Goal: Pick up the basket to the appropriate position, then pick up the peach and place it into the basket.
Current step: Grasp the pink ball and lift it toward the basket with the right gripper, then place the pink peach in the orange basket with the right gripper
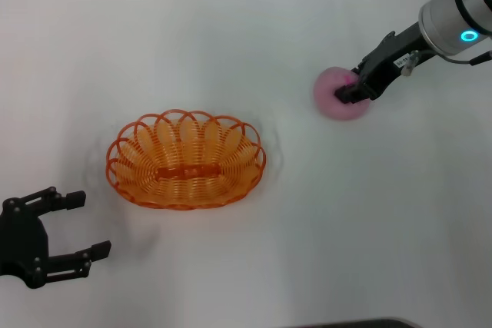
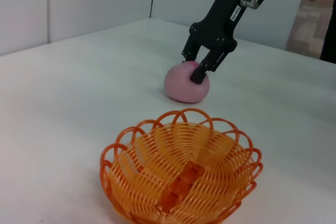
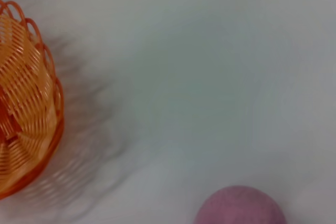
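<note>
The orange basket (image 1: 186, 160) stands upright and empty on the white table, left of centre; it also shows in the left wrist view (image 2: 181, 174) and the right wrist view (image 3: 23, 103). The pink peach (image 1: 332, 97) rests on the table at the far right, well apart from the basket. My right gripper (image 1: 350, 91) reaches down from the right, and its black fingers (image 2: 198, 74) pinch the peach's (image 2: 181, 85) upper part. The peach's top (image 3: 240, 207) shows in the right wrist view. My left gripper (image 1: 83, 224) is open and empty near the front left, beside the basket.
The white table (image 1: 246, 36) is bare around the two objects. A wall stands behind it and the far table edge (image 2: 294, 51) shows in the left wrist view.
</note>
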You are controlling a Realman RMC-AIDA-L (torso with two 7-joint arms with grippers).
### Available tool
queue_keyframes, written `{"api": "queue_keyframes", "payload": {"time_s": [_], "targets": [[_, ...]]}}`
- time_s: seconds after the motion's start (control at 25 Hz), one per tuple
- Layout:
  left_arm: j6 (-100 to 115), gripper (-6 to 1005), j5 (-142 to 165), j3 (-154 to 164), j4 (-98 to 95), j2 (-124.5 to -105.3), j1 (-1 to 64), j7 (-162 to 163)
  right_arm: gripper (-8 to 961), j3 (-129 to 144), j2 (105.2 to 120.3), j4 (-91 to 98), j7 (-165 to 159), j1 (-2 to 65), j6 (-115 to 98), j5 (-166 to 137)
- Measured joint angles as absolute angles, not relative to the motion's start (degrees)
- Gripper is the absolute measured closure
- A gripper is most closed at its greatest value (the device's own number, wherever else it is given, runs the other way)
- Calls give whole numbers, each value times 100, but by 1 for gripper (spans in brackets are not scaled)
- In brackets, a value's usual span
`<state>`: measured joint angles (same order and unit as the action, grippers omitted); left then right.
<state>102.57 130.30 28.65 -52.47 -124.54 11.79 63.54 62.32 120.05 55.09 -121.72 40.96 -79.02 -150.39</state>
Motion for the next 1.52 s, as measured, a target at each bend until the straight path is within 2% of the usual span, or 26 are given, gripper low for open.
{"api": "queue_keyframes", "payload": {"time_s": [0.08, 0.44, 0.88, 1.52], "targets": [[10257, 140, 13032, 2865, -5247, -12454, 1178, 6354, 537, 6231, 12005, 5509, -12172, 4094, -7902, -15027], [10251, 140, 13035, 2865, -5247, -12454, 1177, 6359, 646, 6170, 11997, 5607, -12062, 4094, -8196, -14670], [10247, 140, 13034, 2814, -5220, -12445, 1178, 6358, 641, 6154, 11996, 6008, -11802, 4138, -9183, -14093], [10264, 139, 13034, 2771, -5230, -12435, 1187, 6387, 634, 6244, 12008, 5955, -11532, 4270, -9520, -13515]]}}
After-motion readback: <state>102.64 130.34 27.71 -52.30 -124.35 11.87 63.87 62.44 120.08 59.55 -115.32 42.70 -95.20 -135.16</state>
